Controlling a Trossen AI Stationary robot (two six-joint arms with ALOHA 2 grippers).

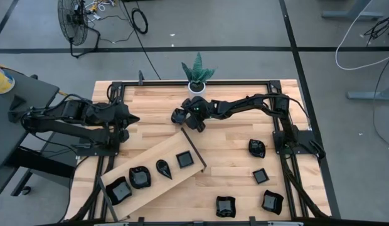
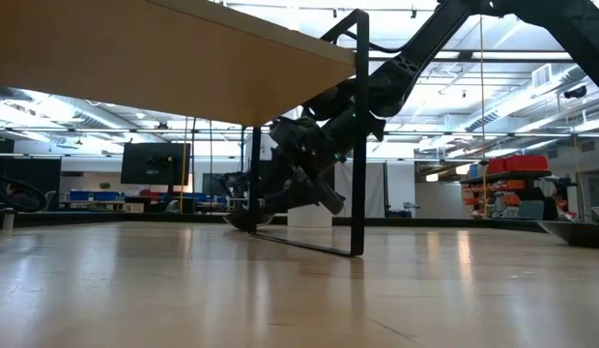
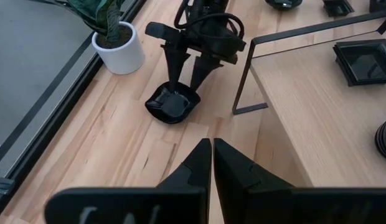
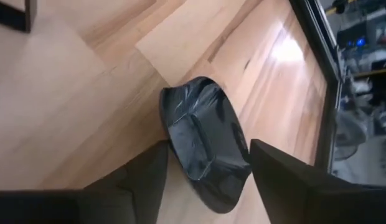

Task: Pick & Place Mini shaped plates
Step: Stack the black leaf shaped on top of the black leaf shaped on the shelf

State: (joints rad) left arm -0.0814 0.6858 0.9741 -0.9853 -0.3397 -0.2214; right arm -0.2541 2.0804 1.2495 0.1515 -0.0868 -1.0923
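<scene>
Right gripper [image 3: 183,84]: fingers released, standing astride the wavy black dish [image 3: 173,104] on the bench [image 1: 232,157], having just let it go.
Left gripper [image 3: 211,155]: fingers clenched, empty, waiting near the wooden board [image 1: 154,166].

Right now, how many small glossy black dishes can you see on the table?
9. Four sit on the raised light wooden board. Four lie at the table's right. One lies under the right hand. Others may be hidden.
</scene>
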